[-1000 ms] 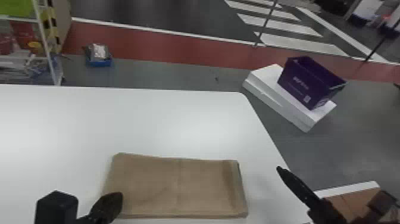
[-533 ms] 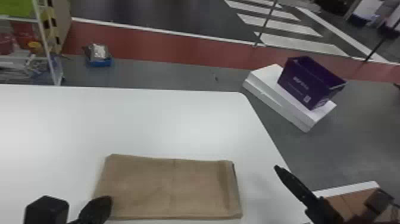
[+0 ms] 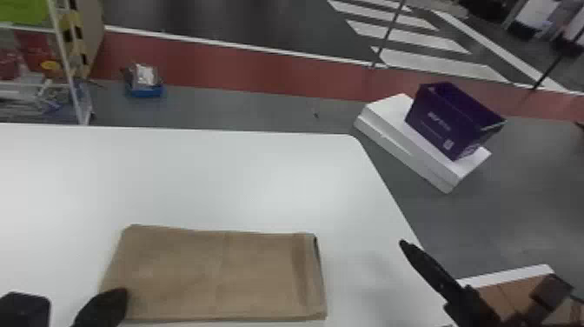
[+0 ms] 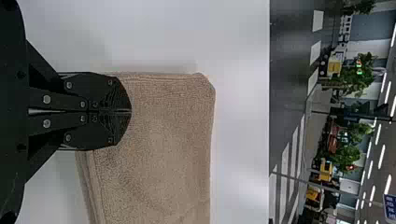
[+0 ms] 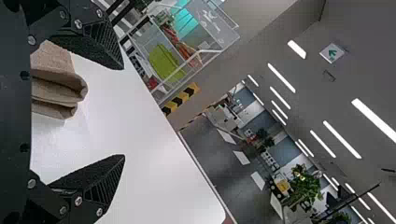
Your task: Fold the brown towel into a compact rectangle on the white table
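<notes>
In the head view, the brown towel [image 3: 217, 274] lies flat as a folded rectangle on the white table [image 3: 243, 182]. Over its near left corner is my left gripper [image 3: 117, 298]. The left wrist view has this gripper [image 4: 130, 112] with its fingers shut together on top of the towel [image 4: 159, 140]; no cloth can be made out between them. To the right of the towel, by the table's right edge, my right gripper [image 3: 478, 263] stands apart from it. Seen from the right wrist, that gripper [image 5: 123, 112] is open, and the towel's layered folded end [image 5: 58, 88] lies beyond.
On the floor past the table's right side, a purple bin [image 3: 452, 119] rests on white boxes [image 3: 408, 152]. A brown box [image 3: 512, 295] is at the lower right. A shelf rack [image 3: 65, 56] and a small blue tray [image 3: 145, 89] stand behind the table.
The towel has slid leftward across the table, moving along with my left gripper. My right gripper has shifted only slightly.
</notes>
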Controlling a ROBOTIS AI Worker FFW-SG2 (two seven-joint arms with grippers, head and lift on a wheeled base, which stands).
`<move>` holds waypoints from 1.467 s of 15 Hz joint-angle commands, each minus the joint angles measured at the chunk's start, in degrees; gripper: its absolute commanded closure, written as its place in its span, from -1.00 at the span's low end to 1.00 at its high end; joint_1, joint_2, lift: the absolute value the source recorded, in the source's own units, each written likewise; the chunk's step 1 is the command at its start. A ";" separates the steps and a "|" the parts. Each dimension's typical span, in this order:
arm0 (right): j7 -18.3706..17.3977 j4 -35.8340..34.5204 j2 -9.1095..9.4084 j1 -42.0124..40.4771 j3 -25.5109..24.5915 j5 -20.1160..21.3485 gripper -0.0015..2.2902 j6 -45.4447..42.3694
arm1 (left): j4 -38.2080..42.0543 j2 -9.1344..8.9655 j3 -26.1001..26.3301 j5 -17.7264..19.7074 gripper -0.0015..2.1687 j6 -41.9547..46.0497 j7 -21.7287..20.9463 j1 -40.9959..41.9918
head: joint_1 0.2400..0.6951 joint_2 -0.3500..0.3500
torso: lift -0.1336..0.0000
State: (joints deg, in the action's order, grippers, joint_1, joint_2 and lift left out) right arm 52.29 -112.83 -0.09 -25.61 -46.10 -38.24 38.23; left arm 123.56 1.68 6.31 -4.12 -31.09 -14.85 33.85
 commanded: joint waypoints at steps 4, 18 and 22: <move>-0.17 0.06 0.14 0.13 0.40 0.01 -0.78 0.05 | -0.25 -0.45 -6.05 2.45 0.97 0.02 -0.88 0.08 | 1.00 -1.00 | -0.85; -0.44 -0.02 0.14 0.13 1.28 -0.17 -0.78 0.05 | 6.78 -0.19 -9.12 3.77 0.97 -3.15 -3.70 5.97 | 1.00 -0.94 | -0.85; -1.41 -2.75 0.14 0.13 2.33 0.19 -0.79 2.34 | 9.95 -0.45 -9.65 6.23 0.92 -0.86 -5.10 5.97 | 1.00 -0.93 | -0.85</move>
State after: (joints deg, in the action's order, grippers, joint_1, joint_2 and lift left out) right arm 51.35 -114.15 -0.09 -25.49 -44.41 -38.38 39.68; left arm 132.39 1.42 -3.32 1.46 -32.56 -19.63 39.94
